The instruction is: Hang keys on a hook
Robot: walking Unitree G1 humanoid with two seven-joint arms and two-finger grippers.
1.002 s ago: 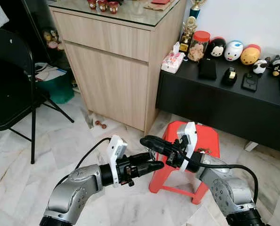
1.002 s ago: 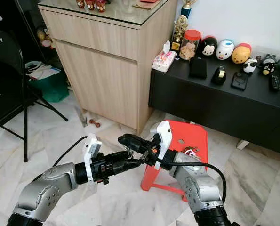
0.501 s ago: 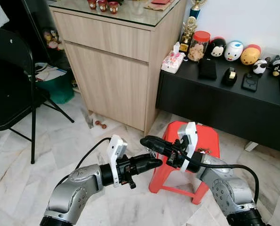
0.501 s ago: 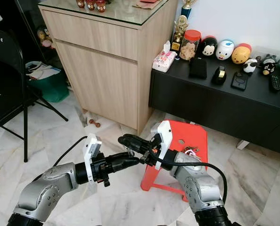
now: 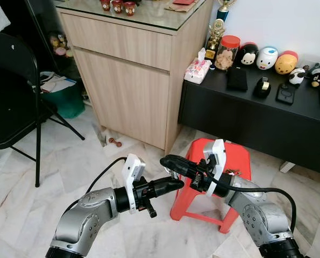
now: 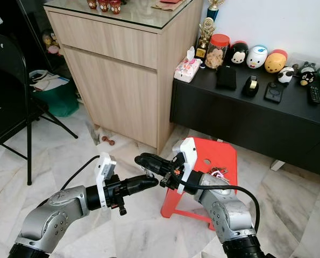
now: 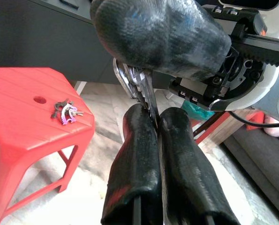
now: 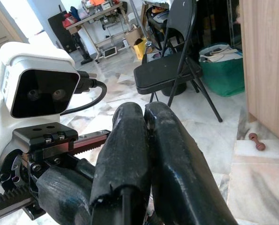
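- The two grippers meet tip to tip in the air, in front of the red stool [image 5: 230, 161] and above the marble floor [image 5: 68, 166].
- The left gripper [image 7: 155, 117] has its two black fingers pressed together, clamped on a bunch of silver keys. The keys are flat pieces of metal bunched together, and they run up from between the left fingers to the underside of the right gripper [image 5: 166, 159].
- The right gripper's fingers lie closed against each other in its wrist view; whether they also pinch the keys cannot be told.
- Another bunch of keys [image 7: 65, 110] lies on top of the red stool, near its edge and beside a small round hole in the seat. It is a small dark and silver cluster with a pink or purple tag, well apart from both grippers.
- Behind the stool stands a low black cabinet [image 5: 267, 121] with toy figures and a jar on top.
- Beside it is a wooden cupboard [image 5: 127, 80] with a glass top.
- A black folding chair [image 5: 12, 102] stands at the robot's left.
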